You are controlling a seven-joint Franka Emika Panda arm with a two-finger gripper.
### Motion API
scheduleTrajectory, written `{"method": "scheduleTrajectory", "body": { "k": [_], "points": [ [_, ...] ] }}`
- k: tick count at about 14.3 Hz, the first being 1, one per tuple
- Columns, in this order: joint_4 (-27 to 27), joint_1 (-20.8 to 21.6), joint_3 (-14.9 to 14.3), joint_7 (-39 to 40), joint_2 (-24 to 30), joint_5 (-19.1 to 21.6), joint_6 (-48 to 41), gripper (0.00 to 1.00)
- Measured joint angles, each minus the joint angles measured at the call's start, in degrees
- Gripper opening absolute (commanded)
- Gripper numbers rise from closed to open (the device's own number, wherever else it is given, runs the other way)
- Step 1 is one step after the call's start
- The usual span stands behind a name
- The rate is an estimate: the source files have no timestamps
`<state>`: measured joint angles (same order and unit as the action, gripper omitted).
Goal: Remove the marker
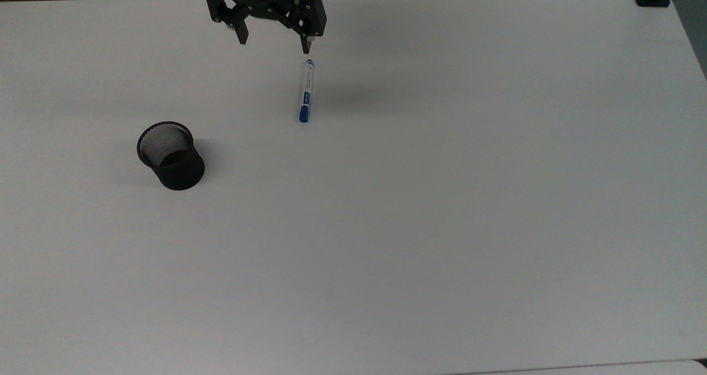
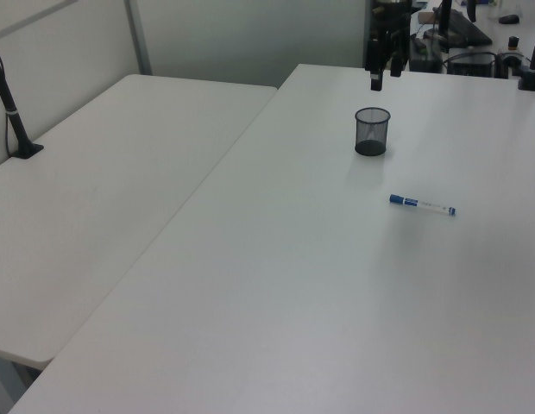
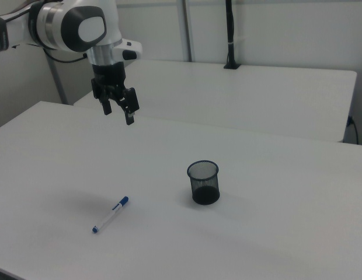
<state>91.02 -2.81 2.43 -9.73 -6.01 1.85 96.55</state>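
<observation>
- Top view: the marker (image 1: 305,90) is seen lying flat on the white bench (image 1: 442,198), blue cap toward the bottom of the top view, small blue tail toward the upper edge. Nothing is touching it.
- Top view: the gripper (image 1: 273,39) is found at the upper edge, fingers spread wide with nothing between them. One fingertip appears just above the marker's tail in the picture; its height over the bench cannot be judged from here.
- Top view: a black mesh cup (image 1: 171,155) stands upright toward the top view's left, well apart from the marker. Nothing is seen inside it.
- Left view: the marker (image 2: 422,204) is noted flat on the bench (image 2: 276,285), nearer the camera than the mesh cup (image 2: 372,131) and off to the left view's right. The gripper (image 2: 381,76) hangs high above and behind the cup.
- Right view: the gripper (image 3: 119,109) is shown well clear of the bench (image 3: 274,233), fingers parted and empty. The marker (image 3: 110,214) lies near the front edge, toward the right view's left of the cup (image 3: 204,182).
- Progress, as judged: with the marker out on the open bench and the cup empty, the removal is taken as done. Little appears left beyond parking the arm.
</observation>
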Motion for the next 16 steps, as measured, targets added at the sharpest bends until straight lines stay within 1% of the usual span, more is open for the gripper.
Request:
{"method": "scheduleTrajectory", "body": {
  "k": [2,16],
  "points": [
    [0.15,0.0,0.28,-0.55,0.01,-0.64,0.0,1.0],
    [0.55,-0.05,0.44,-0.62,0.01,-0.73,0.0,1.0]
  ]
}}
